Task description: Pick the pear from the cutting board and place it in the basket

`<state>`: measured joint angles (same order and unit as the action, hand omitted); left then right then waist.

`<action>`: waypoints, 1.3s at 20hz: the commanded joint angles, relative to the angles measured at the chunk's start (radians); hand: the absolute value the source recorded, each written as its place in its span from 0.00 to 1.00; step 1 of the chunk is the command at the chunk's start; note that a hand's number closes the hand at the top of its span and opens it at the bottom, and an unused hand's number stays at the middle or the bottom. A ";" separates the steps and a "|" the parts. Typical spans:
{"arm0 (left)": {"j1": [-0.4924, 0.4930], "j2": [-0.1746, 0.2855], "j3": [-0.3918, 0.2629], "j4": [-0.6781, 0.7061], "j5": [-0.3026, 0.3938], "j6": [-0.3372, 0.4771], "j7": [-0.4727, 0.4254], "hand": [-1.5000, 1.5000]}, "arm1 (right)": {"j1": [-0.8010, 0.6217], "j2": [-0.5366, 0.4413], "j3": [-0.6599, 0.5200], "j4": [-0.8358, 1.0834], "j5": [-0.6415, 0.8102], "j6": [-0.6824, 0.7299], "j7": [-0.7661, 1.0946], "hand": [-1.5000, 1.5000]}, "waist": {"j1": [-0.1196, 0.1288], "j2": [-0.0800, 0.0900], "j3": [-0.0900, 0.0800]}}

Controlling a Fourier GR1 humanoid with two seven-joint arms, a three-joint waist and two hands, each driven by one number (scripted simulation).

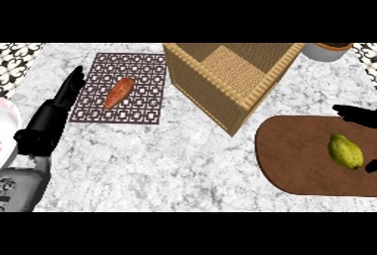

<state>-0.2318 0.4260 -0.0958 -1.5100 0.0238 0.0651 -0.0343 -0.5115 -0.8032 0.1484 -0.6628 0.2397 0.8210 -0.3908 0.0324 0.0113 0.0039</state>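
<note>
1. I saw the pear [344, 151] lying on the brown cutting board [294, 164], toward the board's right side, at the view's right.
2. The right hand [355, 114] showed at the right edge, mostly cut off. Its fingers were stretched out straight over the board's upper rim, apart from the pear. Another black part of it sat just beside the pear's lower right. The hand was released and held nothing.
3. The left hand [52, 117] showed at the view's left over the marble counter [169, 154] - fingers straight, pointing up the view, released, just beside the patterned mat [143, 67].
4. An orange vegetable [117, 93] lay tilted on the mat.
5. The wicker basket [202, 92] stood between the mat and the board, its near corner close to the board's upper left.
6. A white plate [6, 124] was partly visible at the left edge, and a round container [327, 51] at top right - just beside the basket's far corner.
</note>
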 commanded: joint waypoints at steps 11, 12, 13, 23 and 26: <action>0.001 0.006 0.044 -0.029 -0.009 -0.026 0.018 0.50 | -0.044 0.057 0.075 0.203 0.063 0.001 -0.275 0.00 | 0.003 -0.001 0.000; 0.012 -0.009 0.055 0.025 -0.002 -0.035 -0.021 0.50 | -0.040 0.088 0.076 0.179 0.061 -0.026 -0.247 0.00 | -0.013 -0.004 -0.002; 0.061 -0.012 0.017 -0.091 -0.015 -0.028 0.039 0.50 | -0.020 0.044 0.101 0.151 0.068 0.029 -0.262 0.00 | -0.010 -0.010 -0.002; 0.005 -0.026 0.047 0.003 -0.051 -0.032 0.007 0.50 | -0.032 0.120 0.134 0.231 0.086 -0.064 -0.270 0.00 | -0.019 -0.007 -0.003; -0.020 -0.025 0.063 0.011 -0.024 -0.059 0.011 0.50 | -0.100 0.114 0.143 0.272 0.095 -0.045 -0.272 0.00 | -0.009 -0.002 -0.002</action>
<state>-0.2231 0.3969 -0.0509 -1.5225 -0.0088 0.0252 -0.0201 -0.5694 -0.7169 0.2827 -0.4414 0.3240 0.6490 -0.5698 0.0200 0.0007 -0.0065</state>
